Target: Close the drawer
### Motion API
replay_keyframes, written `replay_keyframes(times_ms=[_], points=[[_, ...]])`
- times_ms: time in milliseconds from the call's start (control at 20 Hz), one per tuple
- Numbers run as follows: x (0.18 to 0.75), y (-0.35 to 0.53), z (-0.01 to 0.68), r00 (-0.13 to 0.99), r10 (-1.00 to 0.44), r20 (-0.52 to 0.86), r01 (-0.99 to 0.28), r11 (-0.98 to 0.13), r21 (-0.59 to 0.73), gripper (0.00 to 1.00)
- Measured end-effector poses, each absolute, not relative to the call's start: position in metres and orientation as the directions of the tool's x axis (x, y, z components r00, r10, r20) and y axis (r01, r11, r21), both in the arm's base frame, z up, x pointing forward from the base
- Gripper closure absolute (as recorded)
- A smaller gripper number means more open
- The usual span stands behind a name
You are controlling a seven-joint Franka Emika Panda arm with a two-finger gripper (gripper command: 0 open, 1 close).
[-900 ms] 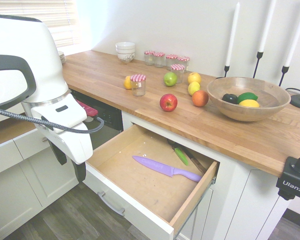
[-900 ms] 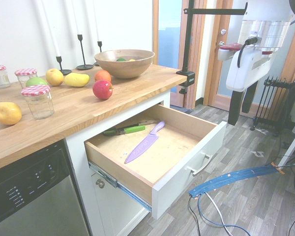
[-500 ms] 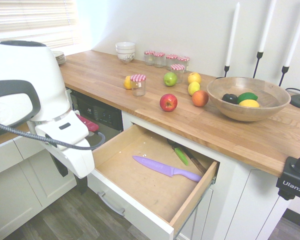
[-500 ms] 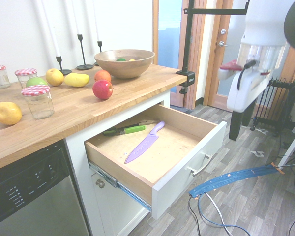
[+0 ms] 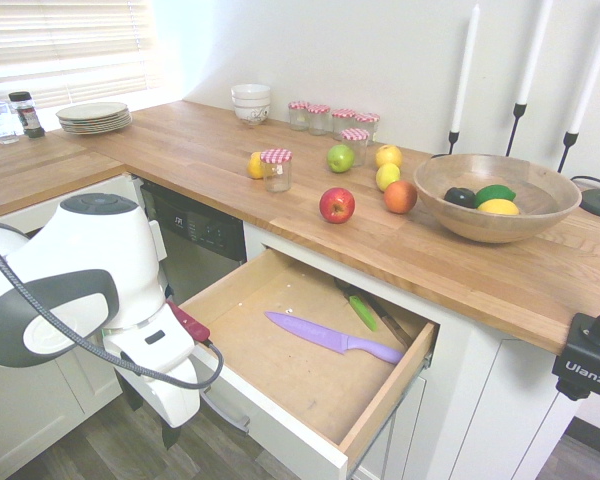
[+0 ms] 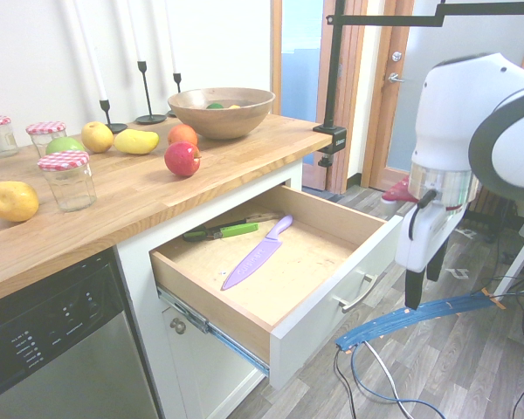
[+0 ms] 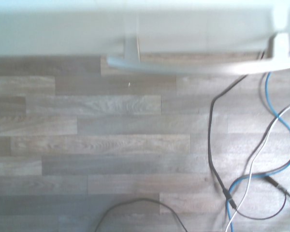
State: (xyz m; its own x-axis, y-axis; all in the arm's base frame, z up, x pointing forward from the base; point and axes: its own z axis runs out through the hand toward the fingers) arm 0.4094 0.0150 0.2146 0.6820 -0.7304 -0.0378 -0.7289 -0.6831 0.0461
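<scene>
plainly one drawer (image 6: 332, 301) open, two knives (image 6: 255, 253) inside, hand (image 6: 424, 292) state unclear

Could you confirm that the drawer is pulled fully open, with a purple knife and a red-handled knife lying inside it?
Nearly right, but the second knife's handle is green, not red. The second exterior view shows the drawer pulled open, with the purple knife lying on its wooden bottom and the green-handled knife behind it towards the back.
</scene>
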Motion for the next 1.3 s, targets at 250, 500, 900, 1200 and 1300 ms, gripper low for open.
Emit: replay_keyframes(times_ms=[250, 500, 900, 1200, 1300], points=[[0.405, 0.010, 0.175, 0.674, -0.736, -0.052, -0.734, -0.677, 0.062, 1.00], [0.414, 0.001, 0.161, 0.668, -0.744, -0.022, -0.743, -0.668, 0.037, 1.00], [0.458, 0.001, 0.141, 0.672, -0.740, 0.033, -0.741, -0.672, -0.001, 1.00], [0.499, 0.007, 0.143, 0.669, -0.742, 0.041, -0.743, -0.670, -0.013, 1.00], [0.512, 0.006, 0.146, 0.668, -0.743, 0.045, -0.743, -0.669, -0.015, 1.00]])
